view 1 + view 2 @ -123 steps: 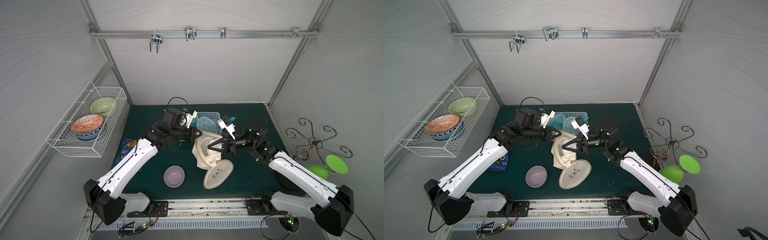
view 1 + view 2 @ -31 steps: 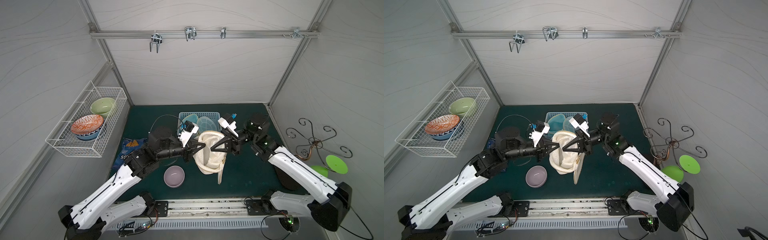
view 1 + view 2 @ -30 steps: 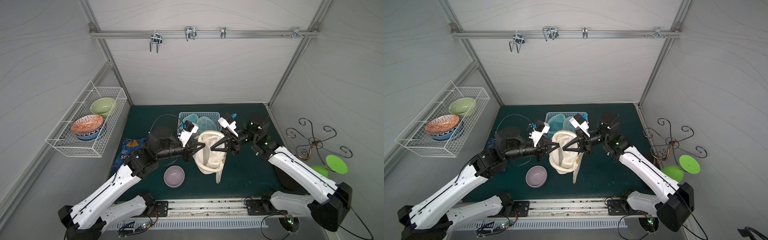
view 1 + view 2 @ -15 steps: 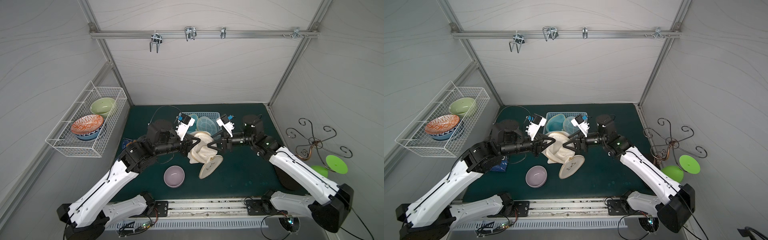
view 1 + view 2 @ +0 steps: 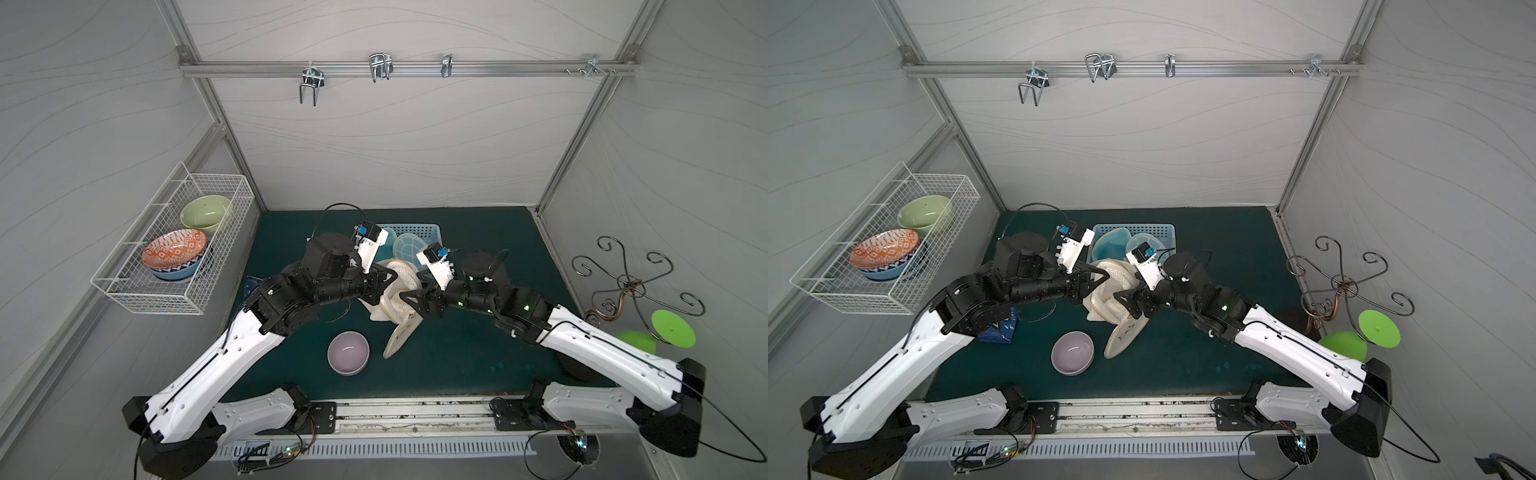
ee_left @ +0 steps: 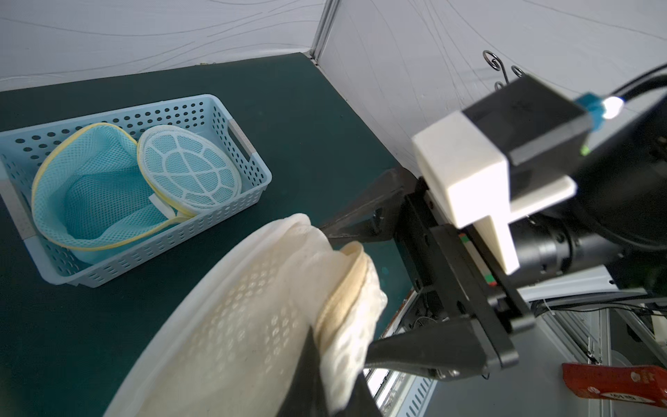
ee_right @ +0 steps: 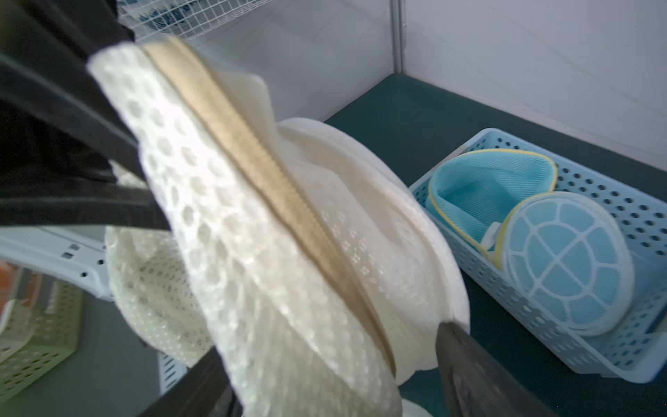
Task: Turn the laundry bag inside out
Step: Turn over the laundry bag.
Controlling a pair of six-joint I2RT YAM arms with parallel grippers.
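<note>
Newly wide right tool around bag

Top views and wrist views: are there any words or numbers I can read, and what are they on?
No text here can be read.
The blue packet: print too small.
The red packet: white print blurred.
The laundry bag: small dark mark on its flat end, too small.

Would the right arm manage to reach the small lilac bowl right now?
Probably yes: the right gripper is open and the lilac bowl lies uncovered nearby; only the dangling cream mesh laundry bag hangs partly between.
</note>
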